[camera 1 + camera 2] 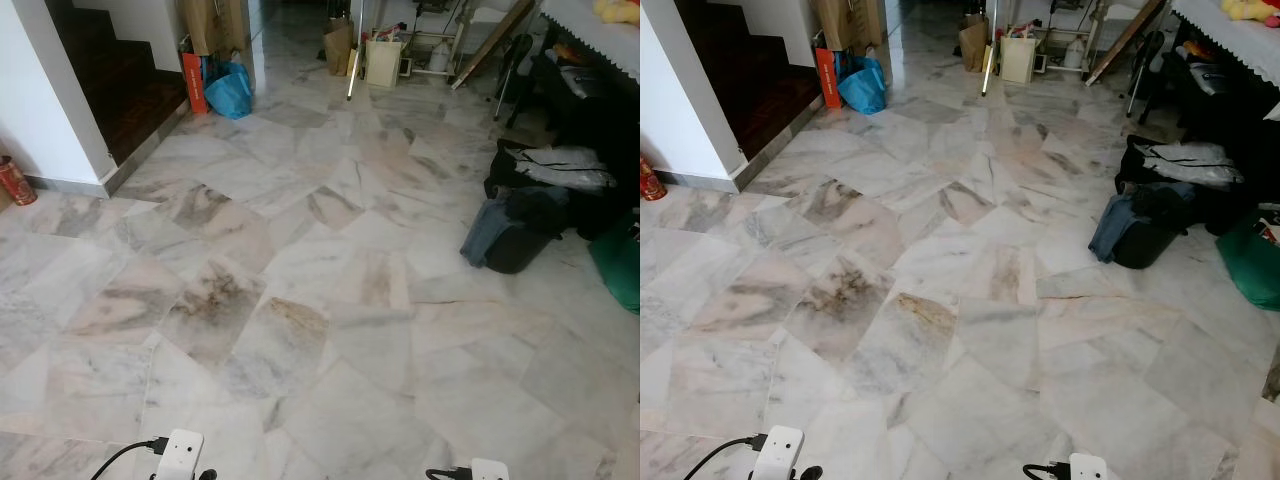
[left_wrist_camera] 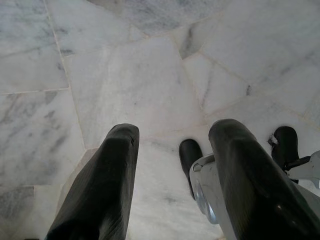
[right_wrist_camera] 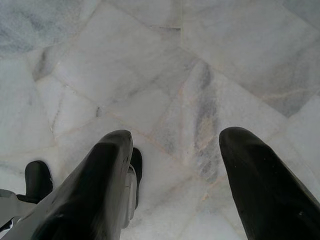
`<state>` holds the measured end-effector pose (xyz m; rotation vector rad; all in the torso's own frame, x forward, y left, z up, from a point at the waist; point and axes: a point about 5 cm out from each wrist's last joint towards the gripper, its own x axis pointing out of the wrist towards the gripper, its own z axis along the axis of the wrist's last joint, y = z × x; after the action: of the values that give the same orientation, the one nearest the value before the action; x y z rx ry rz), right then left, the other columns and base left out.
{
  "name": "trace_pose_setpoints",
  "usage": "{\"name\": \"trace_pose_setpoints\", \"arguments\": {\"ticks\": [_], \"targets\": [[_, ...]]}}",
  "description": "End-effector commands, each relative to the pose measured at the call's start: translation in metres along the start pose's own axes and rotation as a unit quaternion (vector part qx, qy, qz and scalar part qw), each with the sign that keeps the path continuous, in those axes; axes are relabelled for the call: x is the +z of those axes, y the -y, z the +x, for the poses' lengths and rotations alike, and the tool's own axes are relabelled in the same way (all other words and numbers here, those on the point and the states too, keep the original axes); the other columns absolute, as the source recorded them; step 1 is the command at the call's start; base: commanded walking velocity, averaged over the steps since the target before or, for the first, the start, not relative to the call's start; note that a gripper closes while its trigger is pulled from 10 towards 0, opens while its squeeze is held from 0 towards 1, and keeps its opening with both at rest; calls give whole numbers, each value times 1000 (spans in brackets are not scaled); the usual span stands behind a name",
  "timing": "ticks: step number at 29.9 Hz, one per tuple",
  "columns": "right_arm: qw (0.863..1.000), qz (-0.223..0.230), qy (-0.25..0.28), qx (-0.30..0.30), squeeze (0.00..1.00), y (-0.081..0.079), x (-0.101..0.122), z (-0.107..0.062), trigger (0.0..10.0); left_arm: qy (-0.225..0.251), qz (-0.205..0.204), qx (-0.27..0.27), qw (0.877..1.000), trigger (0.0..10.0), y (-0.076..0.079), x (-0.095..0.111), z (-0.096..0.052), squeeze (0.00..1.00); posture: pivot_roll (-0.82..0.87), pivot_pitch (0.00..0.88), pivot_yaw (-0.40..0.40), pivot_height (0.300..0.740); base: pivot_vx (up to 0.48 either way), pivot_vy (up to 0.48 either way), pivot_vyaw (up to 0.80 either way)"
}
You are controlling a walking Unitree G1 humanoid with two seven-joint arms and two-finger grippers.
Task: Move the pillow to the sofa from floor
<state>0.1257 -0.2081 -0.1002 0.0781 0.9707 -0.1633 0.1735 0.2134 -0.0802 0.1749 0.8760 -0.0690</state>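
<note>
- While no pillow or sofa could be made out anywhere, the main risk was a wrong pick: the dark heap of clothes and bags (image 1: 530,215) on the floor (image 1: 300,300) at the right might be taken for the target, though nothing in it read as a pillow.
- Because the robot would probably have to walk and turn to search, it could snag that heap, the green bag (image 1: 618,262) near it, or the clutter by the far wall, such as the blue bag (image 1: 231,90) and the cream bin (image 1: 383,62).
- With the step (image 1: 120,100) at the left edged by a low kerb, a wide turn there might trip it.
- Both hands were high over bare marble: the left hand (image 2: 172,137) had its 2 fingers spread apart and empty, and the right hand (image 3: 175,142) was likewise spread and empty.
- As for the pillow's look, nothing could be said; its colour, shape and place were unknown from these views.
</note>
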Motion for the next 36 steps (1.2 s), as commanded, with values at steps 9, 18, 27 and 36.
{"name": "trace_pose_setpoints", "arguments": {"ticks": [9, 18, 27, 36], "targets": [[997, 69, -20, 13, 0, 7, 18, 6, 10000, -55, -16, -20, 998, 10000, 0, 5, 5, 0, 12, 0, -19, 740, 0, 0, 0], [997, 73, -20, 15, 0, 7, 18, 6, 10000, -55, -33, -10, 998, 10000, -1, 3, 4, 0, 8, 0, -20, 740, 0, 0, 0], [997, 70, -21, 15, 0, 7, 18, 6, 10000, -43, -37, 4, 998, 10000, -5, 9, 5, 0, 12, 0, -22, 740, 0, 0, 0], [998, 54, -29, 11, 0, 8, 18, 6, 10000, -41, -33, 2, 999, 10000, -3, 10, 6, 0, 9, 0, -20, 740, 0, 0, 0]]}}
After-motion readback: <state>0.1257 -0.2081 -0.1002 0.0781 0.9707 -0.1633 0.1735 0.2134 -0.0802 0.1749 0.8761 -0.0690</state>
